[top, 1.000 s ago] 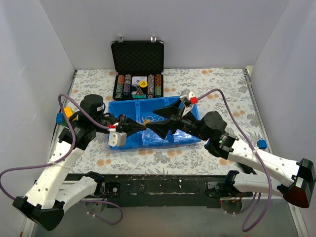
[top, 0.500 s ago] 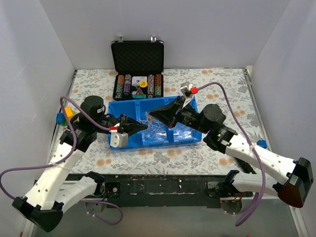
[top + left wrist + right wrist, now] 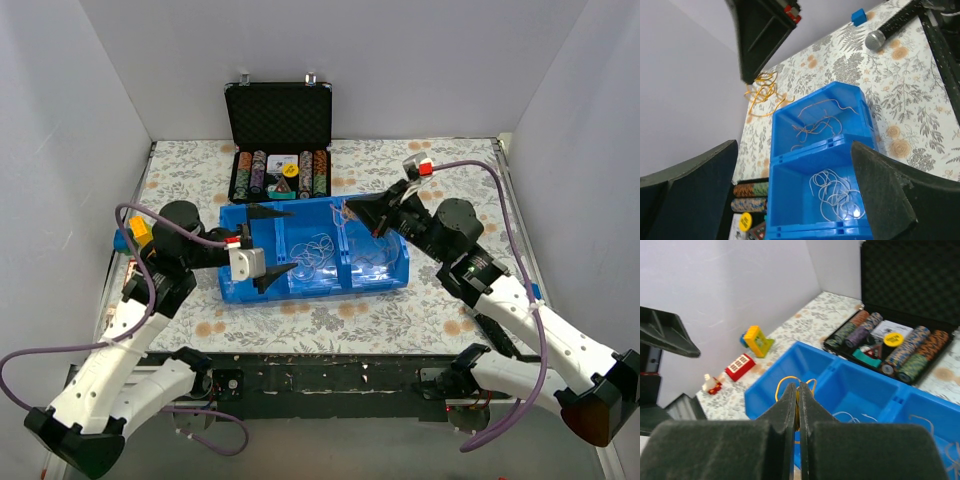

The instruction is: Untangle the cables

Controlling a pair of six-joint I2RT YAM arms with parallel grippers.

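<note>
Yellow cord [image 3: 782, 381] is pinched between the shut fingers of the right gripper [image 3: 798, 388]. Its loops dangle in the air near the far rim of the tray [image 3: 300, 292]. Holding it up like that looks meant to let it hang free of the other cables, so nothing drags along with it. Opposite, the left gripper [image 3: 293, 240] hovers over the tray's left end with its jaws spread wide and nothing between them, seemingly placed to come in for another strand or to steady a clump. Below, pale loops [image 3: 835, 197] lie heaped in the middle compartment, and looser orange-tinted strands [image 3: 812, 120] lie in the right one. That suggests sorting by colour, one kind to a compartment. The left compartment is partly hidden under the left gripper, but what shows of it looks empty. Beyond the tray sits an open chip case [image 3: 280, 150], probably no part of the job.
</note>
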